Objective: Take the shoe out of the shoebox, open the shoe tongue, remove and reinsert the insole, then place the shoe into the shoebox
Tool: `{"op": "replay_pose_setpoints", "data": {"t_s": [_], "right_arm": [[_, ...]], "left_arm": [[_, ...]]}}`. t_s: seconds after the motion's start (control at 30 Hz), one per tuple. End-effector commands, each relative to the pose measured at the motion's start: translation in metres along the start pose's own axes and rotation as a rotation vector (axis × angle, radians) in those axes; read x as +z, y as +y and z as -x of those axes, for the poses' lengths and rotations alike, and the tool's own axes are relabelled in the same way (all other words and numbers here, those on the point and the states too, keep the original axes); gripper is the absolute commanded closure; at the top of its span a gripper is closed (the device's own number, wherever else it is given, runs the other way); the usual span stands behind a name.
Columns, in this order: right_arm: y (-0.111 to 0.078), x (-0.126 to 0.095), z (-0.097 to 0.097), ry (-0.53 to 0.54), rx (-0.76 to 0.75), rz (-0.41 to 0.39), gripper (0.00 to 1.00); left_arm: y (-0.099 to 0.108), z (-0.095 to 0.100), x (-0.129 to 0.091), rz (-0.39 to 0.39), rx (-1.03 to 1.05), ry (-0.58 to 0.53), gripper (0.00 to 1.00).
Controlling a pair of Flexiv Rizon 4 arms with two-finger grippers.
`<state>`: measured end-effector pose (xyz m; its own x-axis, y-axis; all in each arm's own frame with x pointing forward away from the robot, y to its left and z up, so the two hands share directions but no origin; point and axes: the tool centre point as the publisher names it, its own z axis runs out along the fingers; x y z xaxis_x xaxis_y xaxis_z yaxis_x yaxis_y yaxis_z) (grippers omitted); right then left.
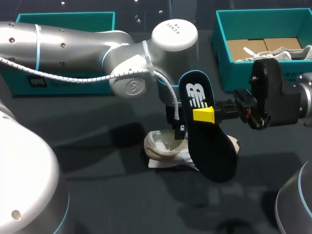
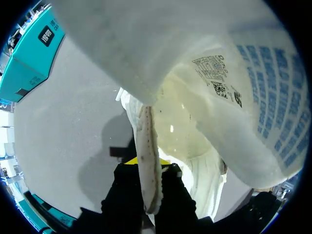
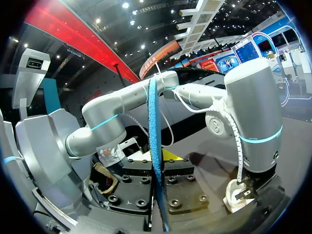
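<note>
A cream shoe (image 1: 163, 145) lies on the dark table at the middle. My left gripper (image 1: 180, 129) comes down onto it from above and is partly hidden behind the insole. In the left wrist view the left gripper (image 2: 147, 165) is shut on the shoe's side wall (image 2: 146, 146), with the labelled tongue (image 2: 234, 87) lifted ahead of it. My right gripper (image 1: 204, 115) is shut on the black insole (image 1: 214, 148), which hangs upright above the shoe. In the right wrist view the insole (image 3: 154, 122) stands edge-on between the right gripper's (image 3: 157, 161) fingers, with the shoe (image 3: 238, 195) beyond.
The teal shoebox (image 1: 222, 58) stands open at the back right with another pale shoe (image 1: 287, 51) and brown paper inside. A second teal box (image 1: 19, 80) sits at the back left behind my left arm. Bare table lies in front of the shoe.
</note>
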<state>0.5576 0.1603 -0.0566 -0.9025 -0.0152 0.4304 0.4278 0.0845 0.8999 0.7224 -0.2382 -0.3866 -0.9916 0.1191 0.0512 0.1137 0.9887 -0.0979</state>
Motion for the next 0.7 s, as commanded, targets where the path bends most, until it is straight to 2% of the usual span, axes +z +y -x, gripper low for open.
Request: {"op": "replay_pose_setpoints", "data": {"t_s": [0.03, 0.13, 0.67, 0.7], "right_arm": [[-0.001, 0.002, 0.001, -0.001, 0.001, 0.0, 1.0], [-0.001, 0.002, 0.001, -0.001, 0.001, 0.0, 1.0], [-0.001, 0.002, 0.001, -0.001, 0.001, 0.0, 1.0], [-0.001, 0.002, 0.001, -0.001, 0.001, 0.0, 1.0]], "left_arm": [[0.006, -0.001, -0.02, -0.016, 0.06, 0.054, 1.0], [0.006, -0.001, -0.04, -0.057, 0.179, 0.153, 1.0], [0.006, -0.001, -0.04, -0.057, 0.179, 0.153, 1.0], [0.005, 0.001, -0.044, -0.057, 0.242, 0.16, 1.0]]}}
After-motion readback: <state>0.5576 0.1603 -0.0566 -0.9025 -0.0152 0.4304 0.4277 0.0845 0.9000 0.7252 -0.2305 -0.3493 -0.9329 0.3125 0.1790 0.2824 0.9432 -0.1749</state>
